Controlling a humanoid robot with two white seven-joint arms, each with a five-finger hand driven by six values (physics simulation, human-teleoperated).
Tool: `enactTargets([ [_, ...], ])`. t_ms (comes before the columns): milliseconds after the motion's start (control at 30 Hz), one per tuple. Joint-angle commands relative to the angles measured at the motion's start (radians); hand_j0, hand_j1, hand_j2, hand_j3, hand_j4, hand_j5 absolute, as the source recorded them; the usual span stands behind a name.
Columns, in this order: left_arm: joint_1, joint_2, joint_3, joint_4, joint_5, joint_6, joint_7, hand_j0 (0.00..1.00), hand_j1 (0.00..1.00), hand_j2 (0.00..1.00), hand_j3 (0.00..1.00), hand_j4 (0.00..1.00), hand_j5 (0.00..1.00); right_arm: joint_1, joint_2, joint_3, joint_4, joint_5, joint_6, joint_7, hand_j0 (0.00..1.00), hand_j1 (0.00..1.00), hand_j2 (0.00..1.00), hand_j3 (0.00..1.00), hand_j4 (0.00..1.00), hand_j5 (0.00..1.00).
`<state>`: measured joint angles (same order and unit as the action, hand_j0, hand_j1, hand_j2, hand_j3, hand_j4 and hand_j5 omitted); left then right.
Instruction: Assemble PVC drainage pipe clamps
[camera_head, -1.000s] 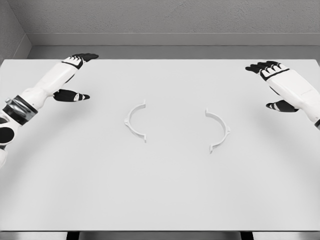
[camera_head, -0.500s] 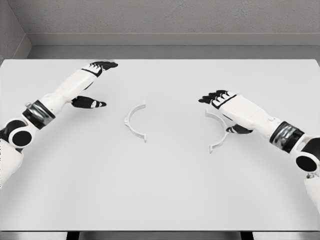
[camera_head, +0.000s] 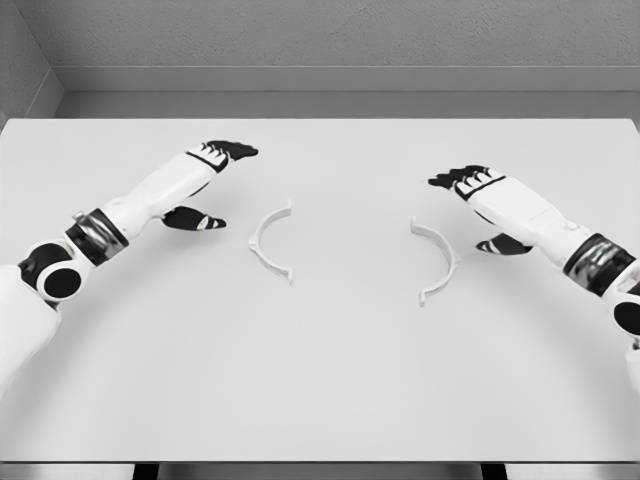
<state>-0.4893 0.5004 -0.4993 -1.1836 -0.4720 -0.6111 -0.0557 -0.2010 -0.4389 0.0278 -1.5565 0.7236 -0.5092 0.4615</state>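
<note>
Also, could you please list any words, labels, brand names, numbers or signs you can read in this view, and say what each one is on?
None: no readable text anywhere in the head view.
Left clamp half: plain white, unmarked.
Right clamp half: plain white, unmarked.
Left hand and right hand: black and white, no lettering.
Table: bare white, no marks.

Two white half-ring clamp pieces lie flat on the white table (camera_head: 330, 390), well apart, their open sides facing each other — the left clamp half (camera_head: 268, 243) and the right clamp half (camera_head: 440, 260). The left hand (camera_head: 200, 178) hovers with fingers (camera_head: 235, 150) spread, the left half just beyond its thumb. The right hand (camera_head: 490, 200) — also spread and empty — has the right half just inward of its thumb.
</note>
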Motion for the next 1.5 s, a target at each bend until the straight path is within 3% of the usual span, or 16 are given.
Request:
enactTargets([
  [0, 0.0, -0.006, -0.002, 0.002, -0.013, 0.0, 0.0, 1.0, 1.0, 1.0, 1.0, 1.0, 1.0, -0.002, 0.0, -0.005, 0.044, -0.004, 0.001, -0.001, 1.0, 1.0, 1.0, 1.0, 1.0, 1.0],
  [367, -0.006, -0.042, -0.019, 0.027, -0.085, 0.0, 0.0, 1.0, 1.0, 1.0, 1.0, 1.0, 1.0, -0.017, 0.003, 0.054, 0.075, -0.003, 0.003, -0.001, 1.0, 1.0, 1.0, 1.0, 1.0, 1.0],
  [567, -0.008, -0.063, -0.019, 0.038, -0.1, 0.0, 0.0, 1.0, 1.0, 1.0, 1.0, 1.0, 1.0, -0.046, 0.034, 0.055, 0.13, -0.001, 0.001, -0.001, 1.0, 1.0, 1.0, 1.0, 1.0, 1.0],
  [767, -0.006, -0.074, -0.018, 0.038, -0.1, 0.0, 0.0, 1.0, 1.0, 1.0, 1.0, 1.0, 1.0, -0.048, 0.034, 0.067, 0.139, -0.001, 0.001, -0.001, 1.0, 1.0, 1.0, 1.0, 1.0, 1.0],
  [1467, 0.005, -0.118, -0.016, 0.024, -0.122, 0.0, -0.001, 1.0, 1.0, 1.0, 1.0, 1.0, 1.0, -0.028, 0.025, 0.067, 0.067, -0.001, 0.001, 0.002, 1.0, 1.0, 1.0, 1.0, 1.0, 1.0],
])
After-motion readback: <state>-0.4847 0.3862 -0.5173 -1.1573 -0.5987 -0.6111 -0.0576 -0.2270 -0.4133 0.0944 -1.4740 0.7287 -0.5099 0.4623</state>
